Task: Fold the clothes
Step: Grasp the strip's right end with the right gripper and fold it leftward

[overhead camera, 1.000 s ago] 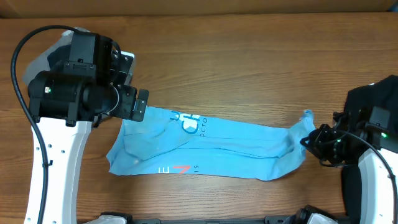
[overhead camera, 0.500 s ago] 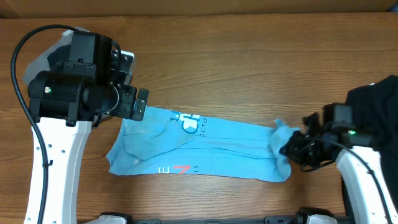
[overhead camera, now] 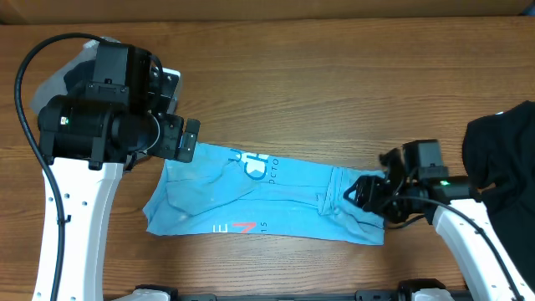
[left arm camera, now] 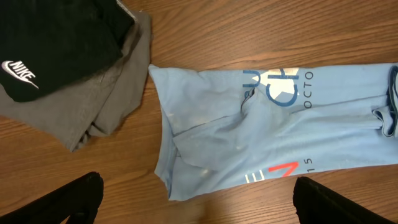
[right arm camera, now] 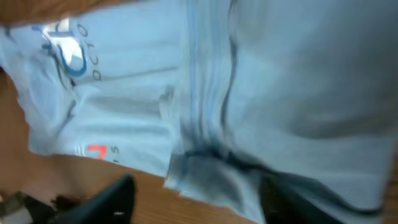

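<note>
Since a second ago the right gripper [overhead camera: 365, 194] has swung from the far right of the overhead frame toward the centre, dragging the right end of the light blue T-shirt [overhead camera: 251, 196] with it, so that end now lies doubled back over the shirt's body as a short flap. That placement looks like the first crosswise fold of a shirt already narrowed into a long strip, which lies across the middle of the table [overhead camera: 334, 84]. The right wrist view, though blurred, shows this gripper's fingers [right arm camera: 118, 194] spread apart with cloth below them, so it seems to be letting the flap go. At the left of the overhead frame the left gripper [overhead camera: 189, 142] hangs high above the shirt's collar end, its fingers [left arm camera: 78, 199] spread wide and holding nothing, probably waiting its turn. By count: one blue shirt; one black Nike piece [left arm camera: 37, 56] lying on one grey garment [left arm camera: 106, 99], upper left in the left wrist view; one black garment [overhead camera: 501, 146] at the right edge of the overhead frame; two arms.
</note>
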